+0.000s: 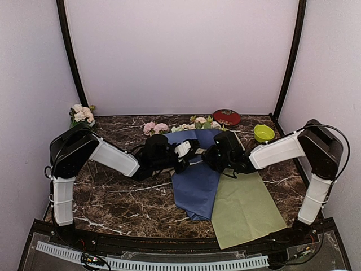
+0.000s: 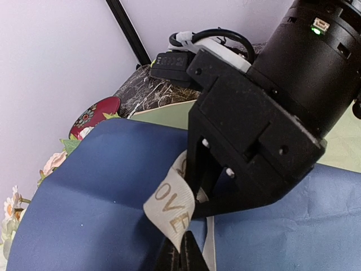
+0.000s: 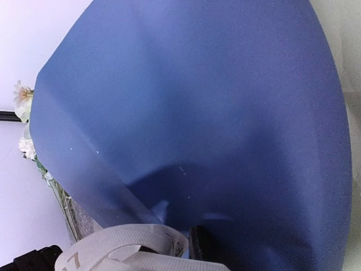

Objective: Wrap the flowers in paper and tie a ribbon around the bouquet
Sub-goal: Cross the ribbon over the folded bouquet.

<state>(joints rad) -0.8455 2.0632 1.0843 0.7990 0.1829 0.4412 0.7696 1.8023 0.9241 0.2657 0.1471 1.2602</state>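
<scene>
Ribbon (image 2: 172, 209) lettered "OVE" sits pinched in left gripper (image 2: 181, 253); right gripper (image 1: 211, 159) state unclear

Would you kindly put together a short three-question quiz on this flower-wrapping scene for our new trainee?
1. True or false: the left gripper is shut on the ribbon.
2. Which sheet lies beside the blue paper, on its right in the top view? A) yellow-green sheet B) red cloth C) white towel
3. What colour is the bowl at back right in the top view?
Key: 1 true; 2 A; 3 lime green.
</scene>
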